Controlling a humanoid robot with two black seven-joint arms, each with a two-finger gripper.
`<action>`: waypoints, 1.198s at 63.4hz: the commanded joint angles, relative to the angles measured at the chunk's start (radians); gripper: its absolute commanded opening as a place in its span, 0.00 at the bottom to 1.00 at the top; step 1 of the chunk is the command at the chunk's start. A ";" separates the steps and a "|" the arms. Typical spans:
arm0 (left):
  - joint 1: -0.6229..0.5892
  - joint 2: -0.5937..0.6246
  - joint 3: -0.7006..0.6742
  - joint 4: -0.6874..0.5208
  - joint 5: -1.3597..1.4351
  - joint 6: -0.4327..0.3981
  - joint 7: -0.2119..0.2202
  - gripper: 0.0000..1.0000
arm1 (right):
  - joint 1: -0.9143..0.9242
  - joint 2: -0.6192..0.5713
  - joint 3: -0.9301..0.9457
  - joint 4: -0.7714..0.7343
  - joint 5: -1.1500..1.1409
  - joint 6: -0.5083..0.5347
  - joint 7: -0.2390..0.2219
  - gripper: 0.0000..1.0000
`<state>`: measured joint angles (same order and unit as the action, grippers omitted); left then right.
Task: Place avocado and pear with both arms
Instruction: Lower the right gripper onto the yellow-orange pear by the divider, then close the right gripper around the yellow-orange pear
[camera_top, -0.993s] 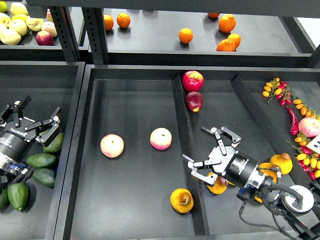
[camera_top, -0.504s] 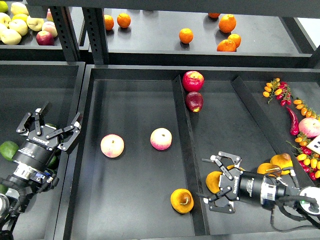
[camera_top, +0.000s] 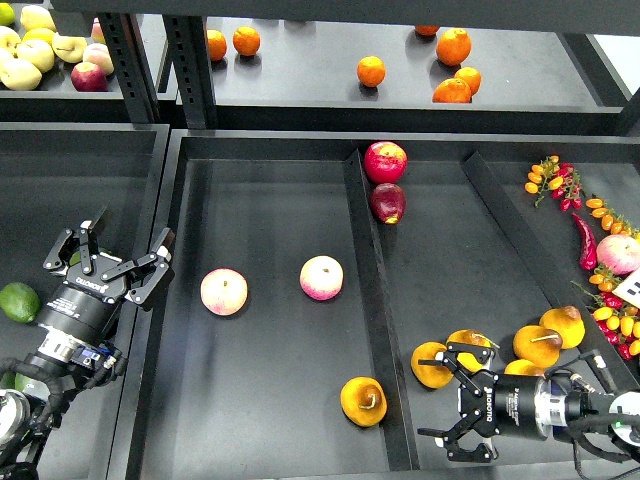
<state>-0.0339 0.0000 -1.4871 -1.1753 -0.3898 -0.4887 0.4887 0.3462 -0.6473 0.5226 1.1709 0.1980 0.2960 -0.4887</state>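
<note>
**A:** Nearest the bottom edge, what are the two arms doing?

**B:** Low on the right, the right gripper (camera_top: 452, 407) slants down over the right tray, its black fingers spread wide and holding nothing. On the left, the left gripper (camera_top: 112, 262) points up and away, also spread open and empty, hanging over the wall between the left bin and the middle tray.

**A:** Where is the pear?

**B:** One round golden orange-yellow pear with a short brown stem (camera_top: 363, 401) sits alone at the near end of the wide black middle tray (camera_top: 270, 200), close against the black divider wall (camera_top: 372, 300). I judge it the placed one, since its likes, a cluster of golden stemmed pears (camera_top: 520, 350), lie together across that divider, just beside the right gripper.

**A:** And the avocado?

**B:** I cannot find a dark elongated one. The left arm covers most of its bin; only a rounder lime-green fruit (camera_top: 18, 301) shows at the left edge.

**A:** Farther back?

**B:** Two pink-cream round fruits (camera_top: 224, 291) rest mid-tray, well apart. Beyond them two red apples (camera_top: 385, 161) sit touching at the divider's far end. On the far shelf lie loose bright oranges (camera_top: 452, 47) and, far left, pale yellow apples (camera_top: 35, 50), apparently sorted by kind.
</note>
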 joint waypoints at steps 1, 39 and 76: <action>0.000 0.000 0.001 0.000 0.000 0.000 0.000 0.99 | 0.024 0.021 -0.033 -0.025 0.003 0.000 0.000 1.00; 0.002 0.000 -0.002 -0.004 0.000 0.000 0.000 0.99 | 0.088 0.172 -0.073 -0.188 0.000 0.000 0.000 1.00; 0.000 0.000 0.002 0.000 0.000 0.000 0.000 0.99 | 0.105 0.239 -0.116 -0.264 -0.009 0.000 0.000 1.00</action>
<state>-0.0324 0.0000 -1.4854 -1.1751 -0.3896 -0.4887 0.4887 0.4390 -0.4314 0.4066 0.9373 0.1926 0.2960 -0.4886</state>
